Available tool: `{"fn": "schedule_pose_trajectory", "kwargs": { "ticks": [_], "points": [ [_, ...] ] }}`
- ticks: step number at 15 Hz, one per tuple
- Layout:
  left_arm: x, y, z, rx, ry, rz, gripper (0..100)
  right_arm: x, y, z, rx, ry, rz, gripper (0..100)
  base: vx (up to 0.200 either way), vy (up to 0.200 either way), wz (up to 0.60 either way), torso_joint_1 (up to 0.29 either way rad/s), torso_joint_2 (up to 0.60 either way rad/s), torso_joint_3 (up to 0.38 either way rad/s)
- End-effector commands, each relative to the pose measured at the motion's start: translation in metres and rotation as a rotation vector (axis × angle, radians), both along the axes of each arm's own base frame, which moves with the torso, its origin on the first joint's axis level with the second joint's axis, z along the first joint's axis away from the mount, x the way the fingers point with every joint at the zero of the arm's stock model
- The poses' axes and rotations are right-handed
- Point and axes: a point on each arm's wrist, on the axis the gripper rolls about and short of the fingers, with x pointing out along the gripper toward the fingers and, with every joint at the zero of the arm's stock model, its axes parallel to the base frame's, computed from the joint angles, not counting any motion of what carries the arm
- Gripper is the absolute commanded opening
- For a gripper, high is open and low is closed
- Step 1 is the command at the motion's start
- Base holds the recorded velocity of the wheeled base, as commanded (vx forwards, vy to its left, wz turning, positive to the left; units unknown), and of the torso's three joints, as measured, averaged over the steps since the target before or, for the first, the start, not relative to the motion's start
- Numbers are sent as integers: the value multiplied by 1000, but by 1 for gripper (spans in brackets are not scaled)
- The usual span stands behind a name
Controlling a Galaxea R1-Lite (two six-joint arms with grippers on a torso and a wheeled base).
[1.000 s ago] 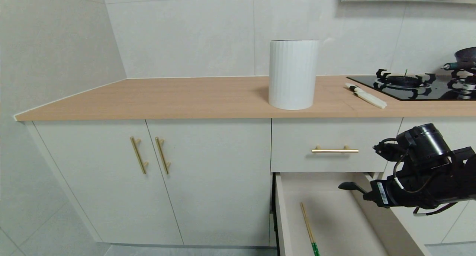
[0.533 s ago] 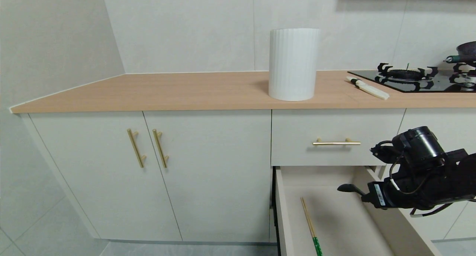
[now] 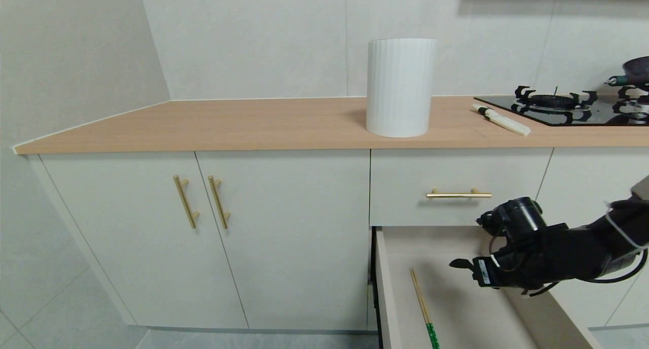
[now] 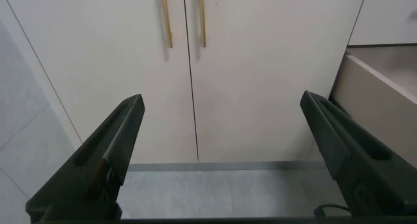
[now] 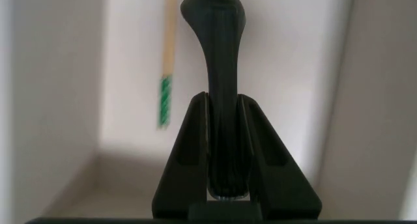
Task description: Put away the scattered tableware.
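Two pieces of tableware are at the open drawer (image 3: 384, 288): green-tipped chopsticks (image 3: 421, 304) lie flat on its floor near the left wall, and a black utensil (image 5: 215, 28) is pinched by its stem in the right gripper (image 3: 479, 272), held above the drawer's right half, presumably so it can go down clear of the chopsticks. The left gripper (image 4: 221, 101) hangs spread wide and empty, facing the cabinet doors (image 4: 260, 61), which likely keeps it out of the way. On the countertop (image 3: 228, 126), a pale knife (image 3: 502, 121) lies between the white canister (image 3: 400, 88) and the stove (image 3: 557, 110), probably next.
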Motion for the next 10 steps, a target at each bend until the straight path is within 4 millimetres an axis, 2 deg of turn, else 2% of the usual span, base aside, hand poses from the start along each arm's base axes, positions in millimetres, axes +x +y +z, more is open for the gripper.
{"fn": "schedule_pose_trajectory", "kwargs": {
  "ticks": [1, 2, 5, 10],
  "points": [
    [0, 0, 0, 0, 0, 1, 100, 13, 3, -56, -32, 67, -45, 0, 0, 0, 0, 0, 0, 0],
    [0, 0, 0, 0, 0, 1, 100, 16, 3, -70, -32, 71, -49, 0, 0, 0, 0, 0, 0, 0],
    [0, 0, 0, 0, 0, 1, 100, 20, 4, -90, -43, 100, -46, 0, 0, 0, 0, 0, 0, 0],
    [0, 0, 0, 0, 0, 1, 100, 27, 5, -97, -72, 93, -62, 0, 0, 0, 0, 0, 0, 0]
  ]
}}
